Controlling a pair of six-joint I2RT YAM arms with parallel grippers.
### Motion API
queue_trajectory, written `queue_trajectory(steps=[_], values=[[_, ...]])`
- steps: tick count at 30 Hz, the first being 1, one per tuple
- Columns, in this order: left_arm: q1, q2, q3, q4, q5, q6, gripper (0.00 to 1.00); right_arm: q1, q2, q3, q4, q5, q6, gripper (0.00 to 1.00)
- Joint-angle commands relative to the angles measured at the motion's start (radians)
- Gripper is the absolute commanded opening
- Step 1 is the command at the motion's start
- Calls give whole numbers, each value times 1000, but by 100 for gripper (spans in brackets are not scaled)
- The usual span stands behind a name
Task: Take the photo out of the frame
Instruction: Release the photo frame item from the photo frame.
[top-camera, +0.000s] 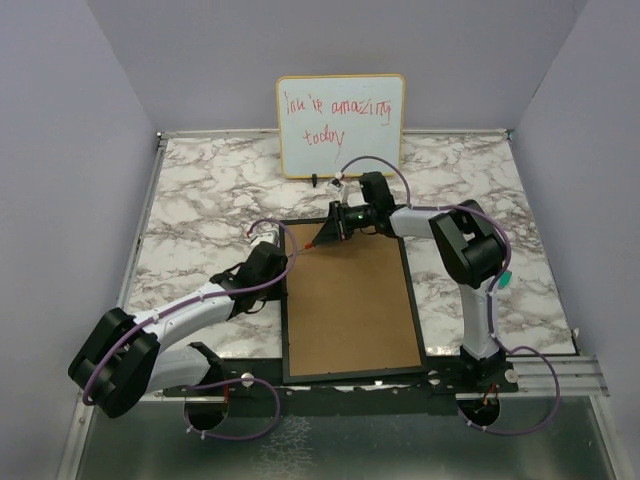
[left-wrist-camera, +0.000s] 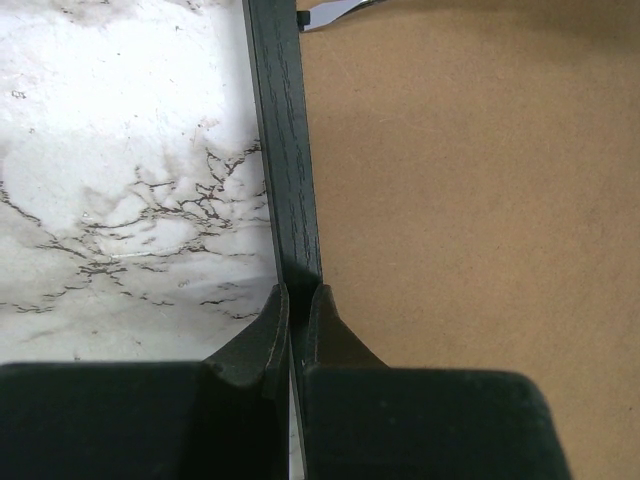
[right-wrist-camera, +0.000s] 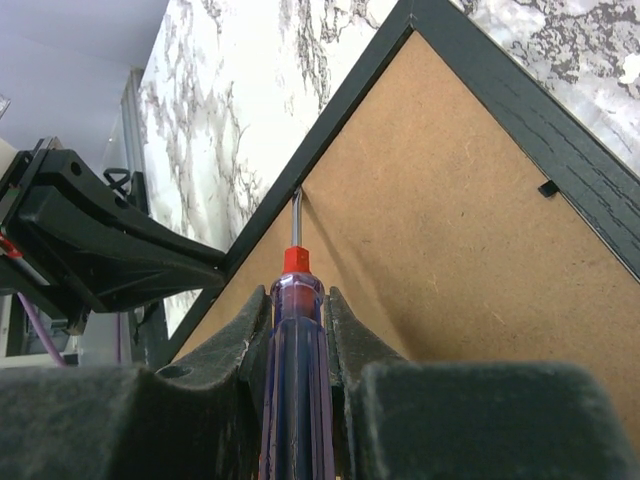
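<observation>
Lying face down near the middle of the white-and-grey marbled tabletop (top-camera: 200, 200), the large thin black rectangular picture frame (top-camera: 350, 376) shows only its brown fibreboard back panel (top-camera: 350, 300). The photo itself cannot be seen in any view; I take it to be under that panel, so nothing has come out yet. The panel sits flat and flush inside the black rails, unmarked, its surface matte and even. A small black retaining tab (right-wrist-camera: 547, 187) on the far rail lies over its edge. By my reading the task is at an early stage: the back has to be freed and lifted before the print can be reached.

The tip of a screwdriver with a translucent blue handle, red collar and thin metal shaft (right-wrist-camera: 295, 340) touches the seam between the panel and the left rail, close to the far-left corner. The right gripper (right-wrist-camera: 297, 295) grasps that handle firmly between its fingers. Just nearer along the same rail, the left gripper (left-wrist-camera: 298, 295) has its fingers drawn together, tips on the black wood, seemingly pinning the frame down. Whether it pinches or only presses, I cannot tell.

Beyond the frame, a wood-edged whiteboard with red handwriting (top-camera: 340, 125) stands at the far edge of the table.
</observation>
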Motion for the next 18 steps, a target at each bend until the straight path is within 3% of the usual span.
queue_trajectory(steps=[1,12,18], values=[[-21,32,-36,-54,123,18,0,91,4,55,-159,211,-72,1],[-22,31,-38,-54,120,17,0,134,-23,193,-376,378,-126,1],[-21,9,-44,-57,100,7,0,168,-24,228,-394,391,-113,1]])
